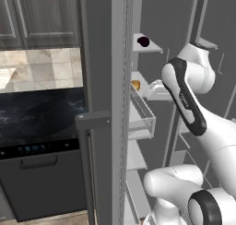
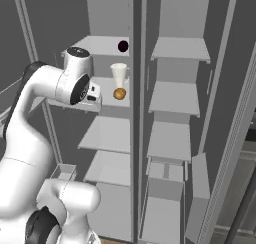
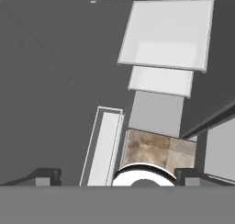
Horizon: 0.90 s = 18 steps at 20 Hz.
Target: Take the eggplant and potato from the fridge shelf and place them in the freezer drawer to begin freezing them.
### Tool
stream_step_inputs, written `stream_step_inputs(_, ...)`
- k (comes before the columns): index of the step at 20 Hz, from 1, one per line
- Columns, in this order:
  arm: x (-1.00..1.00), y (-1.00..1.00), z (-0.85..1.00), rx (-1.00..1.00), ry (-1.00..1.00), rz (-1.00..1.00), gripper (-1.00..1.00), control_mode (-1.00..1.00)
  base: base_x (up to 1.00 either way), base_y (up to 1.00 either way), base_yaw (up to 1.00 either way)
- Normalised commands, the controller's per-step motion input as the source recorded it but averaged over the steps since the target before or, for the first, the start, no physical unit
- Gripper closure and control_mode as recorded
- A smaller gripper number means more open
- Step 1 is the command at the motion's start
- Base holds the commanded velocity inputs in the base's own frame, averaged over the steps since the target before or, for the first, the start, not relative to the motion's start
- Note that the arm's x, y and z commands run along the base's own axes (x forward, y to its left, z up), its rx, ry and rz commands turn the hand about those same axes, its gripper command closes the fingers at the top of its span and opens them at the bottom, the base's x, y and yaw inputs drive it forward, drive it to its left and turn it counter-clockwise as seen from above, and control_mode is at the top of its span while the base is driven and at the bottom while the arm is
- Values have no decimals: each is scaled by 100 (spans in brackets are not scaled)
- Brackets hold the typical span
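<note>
The eggplant (image 1: 144,41) (image 2: 123,46), a small near-black lump, lies on the upper fridge shelf. One shelf lower, the tan-orange potato (image 1: 135,85) (image 2: 119,93) sits just in front of the white cup (image 2: 119,74). My gripper (image 2: 93,99) (image 1: 156,88) hangs at the potato's shelf height, a short way left of it in the right base view, not touching it. In the hand view my gripper (image 3: 117,175) points downward, open, its fingertips (image 3: 46,175) wide apart with nothing between them. The grey freezer drawer (image 2: 167,188) sits low in the right column.
A see-through, thin-framed bin (image 1: 140,115) (image 2: 62,173) (image 3: 103,145) hangs on the door side. Several bare shelves (image 2: 172,95) stack down both columns. The open fridge door (image 1: 99,104) stands to the left, with a dark oven (image 1: 41,127) beyond it. Floor tiles (image 3: 158,149) show far below.
</note>
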Motion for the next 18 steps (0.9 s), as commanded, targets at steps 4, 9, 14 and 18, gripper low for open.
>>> stream_step_inputs(4, 0, 73, -26, 14, 2, 0, -100, -100, 0, 0, 0)
stream_step_inputs(9, 0, 92, -26, 8, 4, 0, -100, -100, 0, 0, 0)
stream_step_inputs(14, 0, 71, -18, 1, 10, 0, -100, -100, 0, 0, 0)
stream_step_inputs(18, 1, 4, -16, -6, 1, 0, -100, -100, 0, 0, 0)
